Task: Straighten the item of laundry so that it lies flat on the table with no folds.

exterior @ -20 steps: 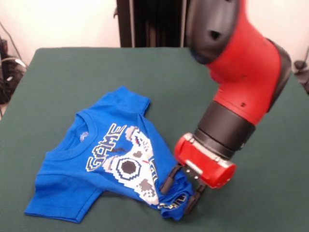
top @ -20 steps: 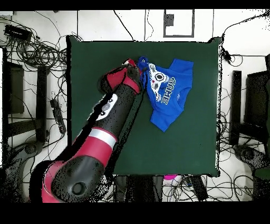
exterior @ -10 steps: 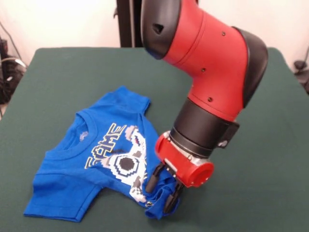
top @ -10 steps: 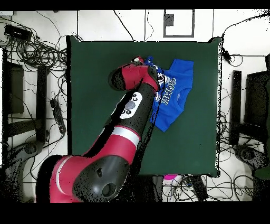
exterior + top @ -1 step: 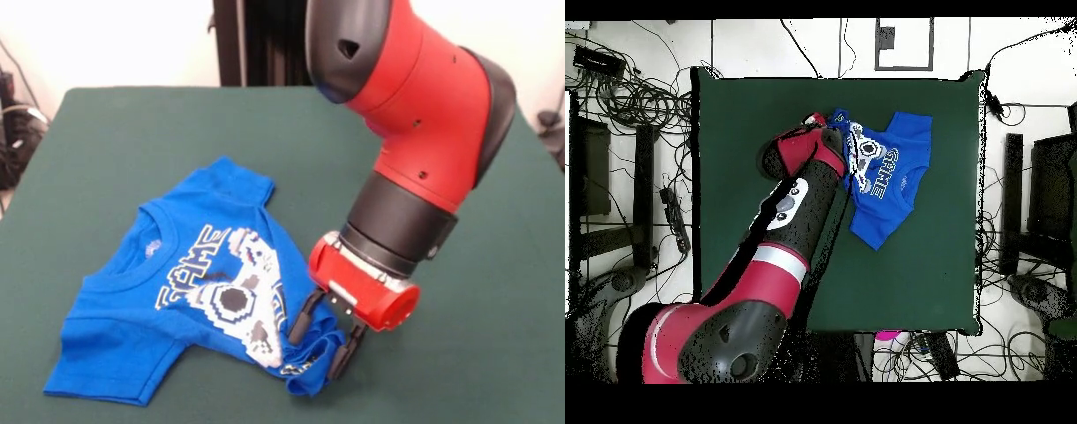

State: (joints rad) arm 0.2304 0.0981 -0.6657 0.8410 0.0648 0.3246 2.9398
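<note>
The item of laundry (image 5: pixel 190 291), a bright blue T-shirt with a pixel print and "GAME" lettering, lies rumpled on the left half of the dark green table (image 5: pixel 132 124). Its sleeves and neck rest on the table, and its lower hem is bunched into a lump at the near right. My gripper (image 5: pixel 320 338) is shut on that lump, a black finger on either side of the fabric. From overhead, the item of laundry (image 5: pixel 887 172) lies near the table's (image 5: pixel 935 280) top edge. My arm (image 5: pixel 800 210) covers its left corner and hides the gripper.
The arm's red and black wrist (image 5: pixel 397 221) leans over the table's right half. A black column (image 5: pixel 265 44) stands behind the table. Overhead, cables and racks (image 5: pixel 625 100) ring the table, and a pink object (image 5: pixel 887 337) sits at its bottom edge.
In the front view the gripper swung left with the bunched hem, then back to the right. The hem lump followed it; the shirt's sleeves and neck stayed put.
</note>
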